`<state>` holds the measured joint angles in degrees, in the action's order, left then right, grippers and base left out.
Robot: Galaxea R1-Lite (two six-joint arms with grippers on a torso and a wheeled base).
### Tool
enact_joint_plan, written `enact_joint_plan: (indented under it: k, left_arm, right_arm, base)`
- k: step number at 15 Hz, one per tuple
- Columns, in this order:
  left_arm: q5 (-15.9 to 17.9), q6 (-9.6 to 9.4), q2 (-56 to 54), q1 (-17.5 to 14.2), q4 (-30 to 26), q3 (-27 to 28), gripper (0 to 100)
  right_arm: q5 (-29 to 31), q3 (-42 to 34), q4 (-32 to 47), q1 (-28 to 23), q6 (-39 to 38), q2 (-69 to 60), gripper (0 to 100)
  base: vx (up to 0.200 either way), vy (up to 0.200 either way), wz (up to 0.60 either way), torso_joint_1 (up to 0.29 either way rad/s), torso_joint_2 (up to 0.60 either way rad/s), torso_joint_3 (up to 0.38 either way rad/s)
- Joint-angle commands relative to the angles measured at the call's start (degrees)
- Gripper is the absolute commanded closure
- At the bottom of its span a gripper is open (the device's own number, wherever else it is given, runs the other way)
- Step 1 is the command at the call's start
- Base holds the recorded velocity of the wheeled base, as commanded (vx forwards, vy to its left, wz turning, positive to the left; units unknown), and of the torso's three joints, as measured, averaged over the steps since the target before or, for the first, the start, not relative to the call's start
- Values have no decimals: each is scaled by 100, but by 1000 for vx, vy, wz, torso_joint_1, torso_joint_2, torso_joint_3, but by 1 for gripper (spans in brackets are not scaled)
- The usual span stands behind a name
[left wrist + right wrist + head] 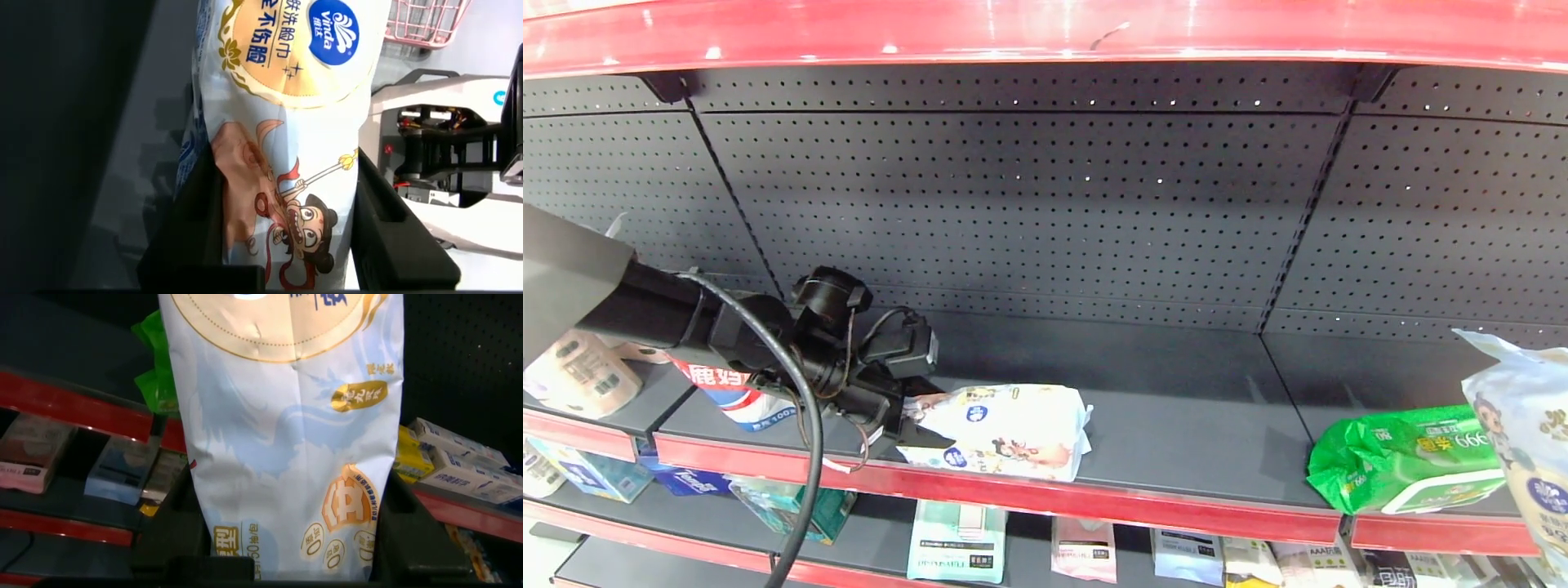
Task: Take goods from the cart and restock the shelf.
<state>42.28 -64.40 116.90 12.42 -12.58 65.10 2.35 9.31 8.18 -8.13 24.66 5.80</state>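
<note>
My left gripper (pixel 915 425) clamps one end of a white pack (pixel 1005 429) lying flat at the front of the shelf (pixel 1176 425), long axis along the red edge, free end pointing to my right. My right gripper (pixel 290 539) grips a second pack (pixel 1523 425), held upright near a green pack (pixel 1405 457).

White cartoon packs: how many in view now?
2. One white pack lies on the shelf, gripped by the left gripper; a second white pack is held by the right gripper on the robot's right, near the green pack. Others may be out of frame.
</note>
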Motion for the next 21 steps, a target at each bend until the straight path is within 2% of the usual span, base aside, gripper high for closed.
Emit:
enact_joint_plan:
  k: [1, 9, 12, 13, 21]
  left_arm:
    - [0, 7, 61, 6, 10, -6, 100]
    - [-9, 24, 70, -21, 28, -32, 100]
    - [-18, 95, 61, -29, 19, -76, 100]
    - [-18, 103, 70, -29, 19, -94, 0]
    - [0, 103, -264, -117, 36, -23, 0]
  right_arm:
    - [2, 0, -1, -4, 4, 9, 100]
    - [2, -17, -1, -4, 56, 9, 100]
    - [2, -26, -1, -4, 91, 9, 100]
    - [2, -26, -1, -4, 91, 9, 100]
    - [-7, -35, -1, -4, 91, 9, 100]
  base:
    - [0, 0, 0, 0, 0, 0]
    - [0, 0, 0, 0, 0, 0]
    - [0, 0, 0, 0, 0, 0]
    - [0, 0, 0, 0, 0, 0]
    - [0, 0, 0, 0, 0, 0]
